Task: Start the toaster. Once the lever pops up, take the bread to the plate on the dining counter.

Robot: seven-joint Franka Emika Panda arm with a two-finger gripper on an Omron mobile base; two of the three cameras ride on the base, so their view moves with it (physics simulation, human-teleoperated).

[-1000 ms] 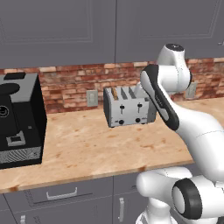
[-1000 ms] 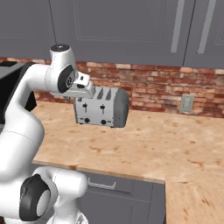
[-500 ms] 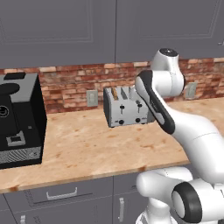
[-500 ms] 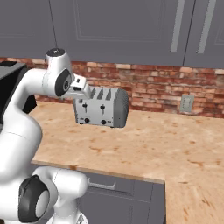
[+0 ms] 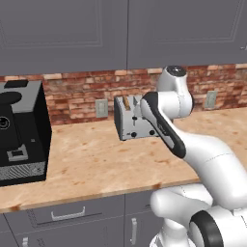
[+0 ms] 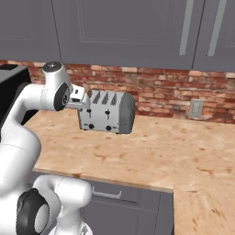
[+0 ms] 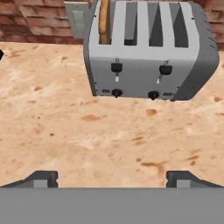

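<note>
The silver-grey toaster (image 7: 146,52) stands on the wooden kitchen counter (image 7: 87,135) against the brick wall, also seen as the toaster (image 5: 129,123) and the toaster (image 6: 108,112). The bread (image 7: 104,19), a tan slice, stands upright in its leftmost slot and pokes out as the bread (image 5: 127,102). Both black levers (image 7: 116,67) sit high in their tracks. My gripper (image 7: 113,178) hangs open in front of and above the toaster, clear of it and holding nothing. The plate and the dining counter are out of view.
A big black coffee machine (image 5: 19,130) stands at the left end of the counter. Wall outlets (image 5: 101,108) (image 6: 196,108) sit on the brick backsplash, and grey cabinets (image 5: 125,34) hang above. The counter's front edge (image 6: 119,182) runs above grey drawers.
The jaws have gone from partly shut to wide open. The arm's top joint has shifted a little left and down in the left base view. The toaster has not moved.
</note>
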